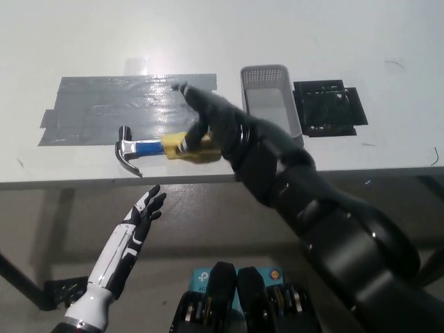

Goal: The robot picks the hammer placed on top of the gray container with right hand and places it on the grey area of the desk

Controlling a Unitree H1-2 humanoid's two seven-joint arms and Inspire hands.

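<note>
- Letting go is your job now, so lift your right hand up quickly. Its fingers look spread, with nothing held.
- Look at the hammer. It lies flat by the front edge of the desk, its yellow grip touching your hand.
- Check the spot. Its head sits at the lower rim of the grey tape patch, maybe half off it.
- Keep clear of the gray container.
- Your white left hand rests low, fingers apart.

One hammer beside my grey tape patch, one gray container right of that patch, one black mat further right, my two hands, white and black
</note>
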